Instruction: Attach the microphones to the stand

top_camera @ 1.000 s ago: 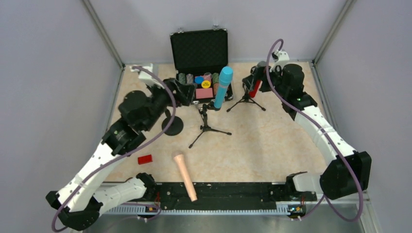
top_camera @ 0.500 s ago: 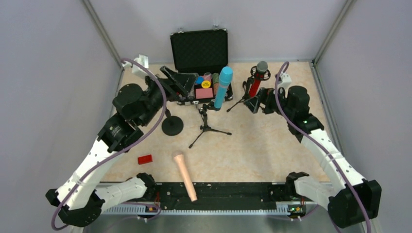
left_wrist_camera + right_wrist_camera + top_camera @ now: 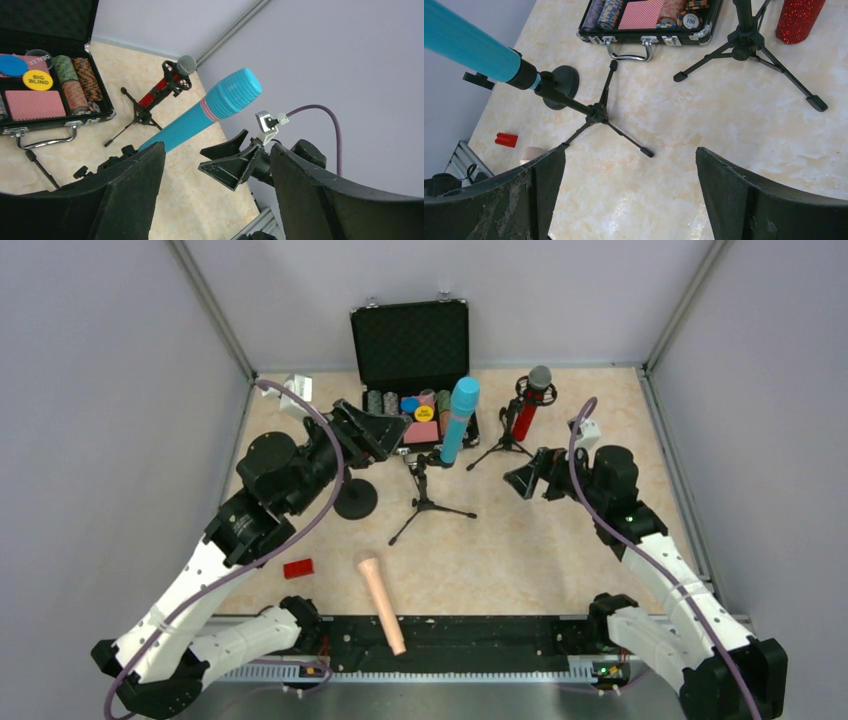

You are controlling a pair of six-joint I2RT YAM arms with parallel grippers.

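Three microphones, three stands and two grippers are being shown on the marble-patterned table. The light blue microphone [image 3: 458, 420] is being held tilted in one tripod stand [image 3: 428, 502], just ahead of the left gripper [image 3: 375, 428] and framed between its fingers in the wrist view. The glittery red microphone [image 3: 527, 412] is being held in a second tripod stand [image 3: 505, 448], beyond the right gripper [image 3: 528, 476] and toward its right finger. The peach-beige microphone [image 3: 380, 600] is being left lying flat on the table, well behind both pairs of fingers, close to the arms' bases. The third stand, a round-base stand [image 3: 355, 500], is being partly hidden under the left gripper. Both pairs of fingers are being held wide apart, touching no object. One open poker chip case [image 3: 415, 350] is being shown beyond the left fingers, and one small red block [image 3: 297, 568] well behind them, near the peach-beige microphone. The blue microphone's stand, its legs spread, is being shown between the two grippers.
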